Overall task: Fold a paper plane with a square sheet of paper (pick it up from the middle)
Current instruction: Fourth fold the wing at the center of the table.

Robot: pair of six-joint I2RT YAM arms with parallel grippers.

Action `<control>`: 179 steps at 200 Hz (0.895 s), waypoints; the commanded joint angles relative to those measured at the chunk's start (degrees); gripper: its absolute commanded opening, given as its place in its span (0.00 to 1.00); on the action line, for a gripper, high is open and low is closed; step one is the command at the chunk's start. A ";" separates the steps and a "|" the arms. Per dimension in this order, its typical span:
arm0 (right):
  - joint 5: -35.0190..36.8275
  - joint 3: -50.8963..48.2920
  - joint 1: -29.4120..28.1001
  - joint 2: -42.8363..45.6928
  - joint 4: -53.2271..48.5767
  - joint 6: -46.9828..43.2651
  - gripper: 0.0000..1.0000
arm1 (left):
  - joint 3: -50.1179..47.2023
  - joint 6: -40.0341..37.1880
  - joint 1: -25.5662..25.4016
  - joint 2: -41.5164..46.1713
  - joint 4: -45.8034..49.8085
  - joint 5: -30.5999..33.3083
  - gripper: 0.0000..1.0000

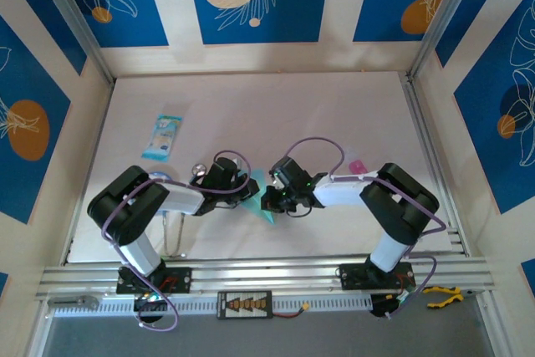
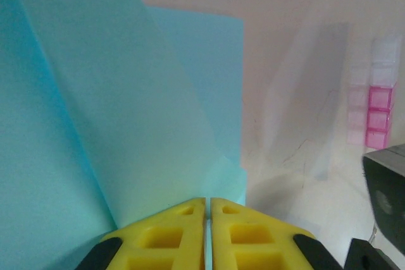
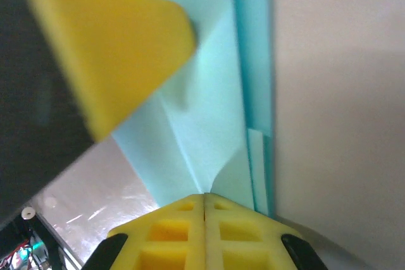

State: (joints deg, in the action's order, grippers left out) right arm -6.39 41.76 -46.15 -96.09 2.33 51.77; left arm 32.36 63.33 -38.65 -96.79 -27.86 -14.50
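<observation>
1. We count one folded light-blue paper, one printed packet, one pink box and two arms.
2. The left fingers and the right fingers are each pressed together, clamped on the paper, mid-tabletop.
3. The wrist views show its creases. The top view shows its long axis running far-to-near, narrowing nearward.

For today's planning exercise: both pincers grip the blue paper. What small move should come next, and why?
Probably lower the paper to the table: the left pincer and right pincer are both shut on it, and its folded flaps stand loose, needing pressing.
</observation>
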 commanded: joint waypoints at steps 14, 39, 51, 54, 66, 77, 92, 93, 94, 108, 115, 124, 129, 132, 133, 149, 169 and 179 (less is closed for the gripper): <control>-1.22 -4.19 0.67 -1.20 2.12 2.64 0.05 | -0.05 -2.89 -0.16 1.44 6.29 2.73 0.15; -2.20 -6.35 0.78 -1.09 4.43 3.61 0.04 | 0.13 -5.03 -0.07 4.22 6.30 2.32 0.21; -2.55 -7.01 0.95 -0.90 5.08 3.87 0.04 | 0.30 -6.04 -0.08 5.73 6.72 2.13 0.23; -2.57 -7.24 1.02 -0.87 5.33 3.95 0.03 | 0.30 -6.34 -0.16 6.10 6.99 1.99 0.23; -3.00 -7.89 1.28 -0.69 6.16 4.22 0.03 | 0.53 -7.12 -0.19 6.99 8.04 1.21 0.23; -3.35 -8.24 1.50 -0.59 6.54 4.26 0.03 | 0.42 -7.41 -0.49 7.32 8.48 0.33 0.21; -3.91 -8.21 1.81 -0.57 6.85 4.09 0.03 | 0.49 -8.25 -0.93 7.01 8.76 -1.23 0.19; -3.90 -8.24 1.83 -0.58 6.83 4.11 0.03 | 0.54 -8.28 -0.96 6.95 8.82 -1.36 0.19; -3.90 -8.26 1.84 -0.54 6.82 4.08 0.03 | 0.57 -8.29 -1.02 6.87 8.84 -1.43 0.19; -4.06 -8.35 2.02 -0.67 7.05 4.06 0.03 | 1.24 -9.05 -1.33 5.42 9.05 -3.35 0.17; -4.07 -8.37 2.07 -0.64 7.16 4.14 0.02 | 1.67 -9.31 -1.56 4.58 8.75 -4.40 0.16; -4.17 -8.61 2.18 -0.66 7.35 4.22 0.02 | 2.04 -9.54 -1.84 3.54 8.14 -5.52 0.16; -4.26 -8.62 2.27 -0.65 7.44 4.23 0.02 | 2.38 -9.62 -1.88 2.65 8.13 -5.85 0.16; -4.26 -8.66 2.27 -0.66 7.43 4.24 0.02 | 2.56 -9.63 -1.98 2.22 8.16 -5.96 0.16; -4.25 -8.68 2.28 -0.67 7.43 4.27 0.02 | 2.63 -9.67 -2.01 2.09 8.21 -5.97 0.16; -4.28 -8.82 2.37 -0.50 7.43 4.22 0.02 | 3.43 -9.44 -2.05 0.10 8.17 -5.93 0.15; -4.51 -9.06 2.56 0.34 7.47 3.84 0.02 | 4.79 -9.01 -2.06 -1.26 12.09 -3.67 0.13; -4.43 -9.13 2.73 1.35 7.11 3.50 0.02 | 5.32 -9.30 -2.08 -1.60 14.77 -2.38 0.12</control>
State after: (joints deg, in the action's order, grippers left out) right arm -11.27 34.79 -43.90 -95.61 14.83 55.70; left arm 35.81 55.09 -40.21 -96.44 -19.57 -18.41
